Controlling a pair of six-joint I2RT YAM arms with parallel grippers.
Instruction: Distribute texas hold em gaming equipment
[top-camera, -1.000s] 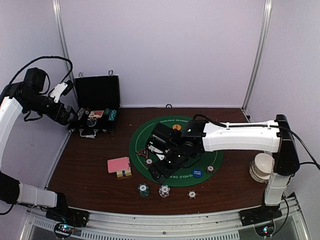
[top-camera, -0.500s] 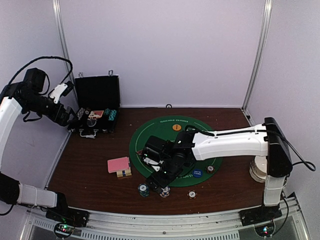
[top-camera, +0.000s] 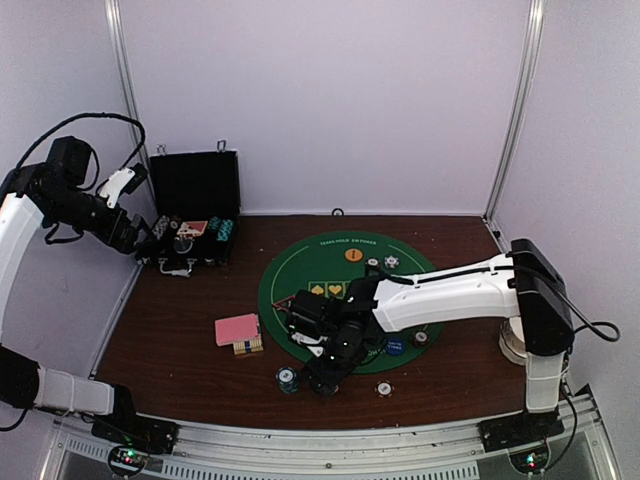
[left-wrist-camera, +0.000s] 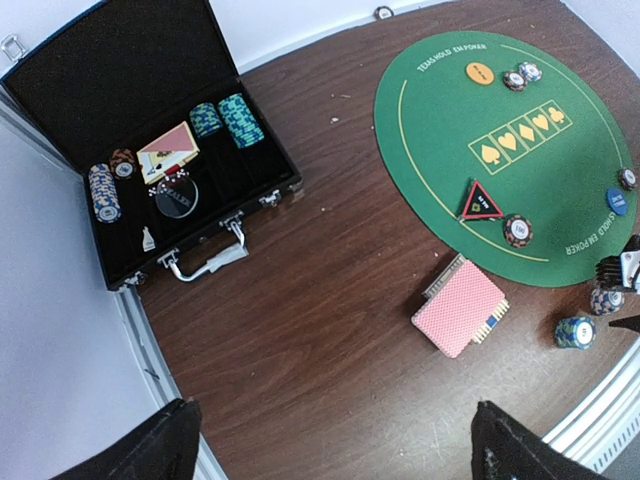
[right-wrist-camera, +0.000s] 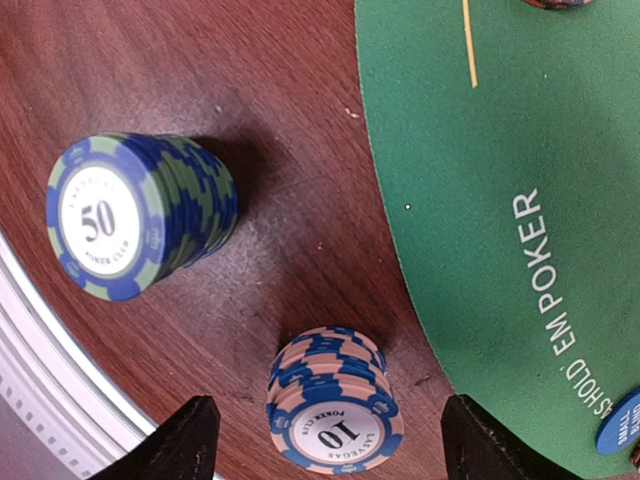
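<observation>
Between the fingers of your right gripper (right-wrist-camera: 330, 455), the pale-and-blue 10 chip stack (right-wrist-camera: 334, 418) is sitting on bare wood and touching neither finger. The jaws are standing wide and holding nothing. You are lining up a grasp, I judge, so be centring on the stack and gripping low on its side, or the bottom chips may be slipping out. Just beside it, the blue 50 stack (right-wrist-camera: 130, 215) is standing clear. Beyond, the green mat (right-wrist-camera: 500, 200) is lying. Far off, your left gripper (left-wrist-camera: 333, 432) is hovering fully spread and empty near the black case (left-wrist-camera: 120, 70).
</observation>
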